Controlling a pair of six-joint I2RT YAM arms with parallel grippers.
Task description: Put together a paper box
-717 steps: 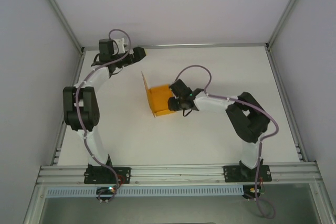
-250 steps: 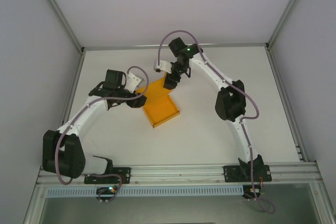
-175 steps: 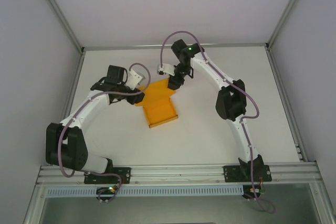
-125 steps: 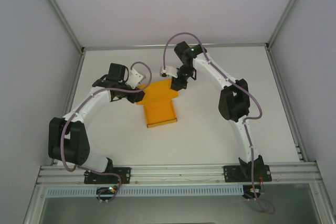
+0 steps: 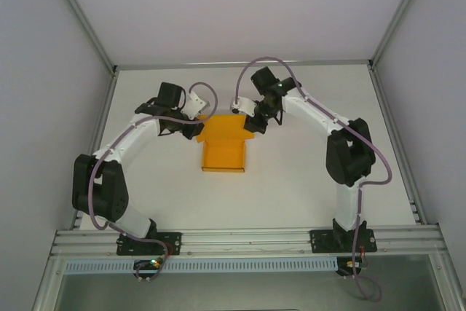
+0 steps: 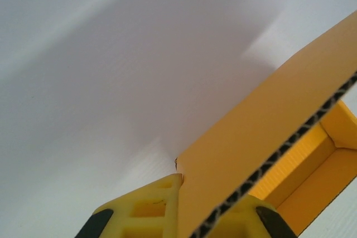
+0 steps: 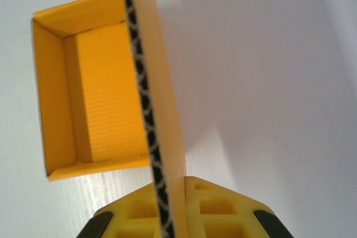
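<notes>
The paper box [image 5: 223,153] is bright orange-yellow corrugated card, lying mid-table as a shallow open tray with a flat flap [image 5: 220,126] at its far end. My left gripper [image 5: 198,130] is shut on the flap's left edge. My right gripper [image 5: 247,123] is shut on its right edge. In the left wrist view the card panel [image 6: 251,132] runs edge-on between the yellow fingers [image 6: 145,210] of the left gripper [image 6: 192,218]. In the right wrist view the card edge sits in the right gripper [image 7: 170,210], with the open tray [image 7: 106,93] beyond.
The white table [image 5: 306,180] is walled by grey panels on the left, right and far sides. A metal rail [image 5: 247,242] with both arm bases runs along the near edge. Slanted frame posts [image 5: 80,20] rise at the far corners.
Both grippers closed on the flap's side edges. The box turned until its tray points straight toward the near edge. Both arms swung with it.
</notes>
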